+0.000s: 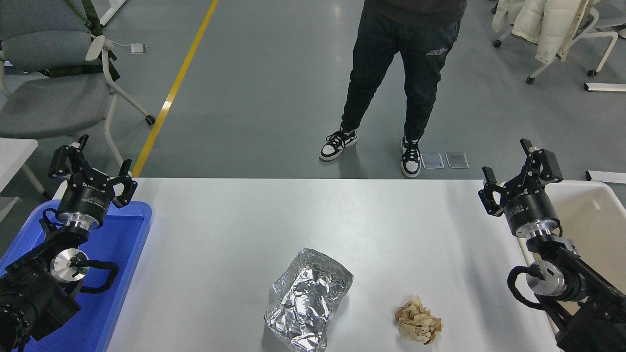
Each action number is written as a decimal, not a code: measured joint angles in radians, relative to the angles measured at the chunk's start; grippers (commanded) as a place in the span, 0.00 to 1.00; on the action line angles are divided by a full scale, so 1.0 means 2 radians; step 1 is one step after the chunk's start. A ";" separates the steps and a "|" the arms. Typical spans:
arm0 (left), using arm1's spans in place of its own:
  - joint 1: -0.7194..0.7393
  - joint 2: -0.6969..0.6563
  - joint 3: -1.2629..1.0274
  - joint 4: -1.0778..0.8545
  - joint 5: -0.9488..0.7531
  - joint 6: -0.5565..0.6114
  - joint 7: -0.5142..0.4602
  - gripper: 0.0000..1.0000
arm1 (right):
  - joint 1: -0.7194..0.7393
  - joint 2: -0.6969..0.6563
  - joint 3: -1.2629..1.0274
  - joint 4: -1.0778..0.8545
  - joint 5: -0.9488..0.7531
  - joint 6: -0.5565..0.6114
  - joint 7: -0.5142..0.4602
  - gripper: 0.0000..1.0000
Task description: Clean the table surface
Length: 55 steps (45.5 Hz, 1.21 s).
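Head view, the only one. The counter (313,220), the white table surface to be cleaned, fills the middle and lower frame. A crumpled foil wrapper (307,299) lies at lower centre. A wad of brownish crumpled paper (418,325) sits to its right, near the bottom edge, apart from the foil. A blue tray (120,274) covers the counter's lower left. A beige bin (594,205) stands off the counter's right end.

Left gripper (93,168): parked over the blue tray at left of frame, fingers spread, holding nothing.

Right gripper (519,171): at right of frame, above the counter's right edge beside the bin, pointing toward the upper frame. Fingers spread, nothing between them. Well apart from both pieces of litter.

A person (401,73) stands beyond the far edge, upper centre; legs and shoes only.

Judgement: step in hand is the reach toward litter; nothing cleared yet. The paper wad is the nearer item to the right arm and to the bin.
- Come down over the wad with fingers wide, straddling it.
- Close gently; it is soft and may shed pieces.
- The foil is thin and springy: pinch a raised fold.
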 measured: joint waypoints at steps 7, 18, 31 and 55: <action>0.000 0.000 0.000 0.000 0.000 0.001 0.000 1.00 | 0.025 -0.023 -0.047 0.025 0.009 -0.016 -0.037 1.00; 0.000 0.000 0.000 0.000 0.000 0.001 0.000 1.00 | 0.082 -0.083 -0.159 0.107 0.011 -0.065 -0.088 1.00; 0.000 0.000 0.000 0.000 0.000 0.000 0.000 1.00 | 0.141 -0.150 -0.245 0.215 -0.075 -0.071 -0.181 1.00; 0.000 0.000 0.000 0.000 0.000 0.000 0.000 1.00 | 0.255 -0.136 -0.421 0.280 -0.293 -0.022 -0.281 1.00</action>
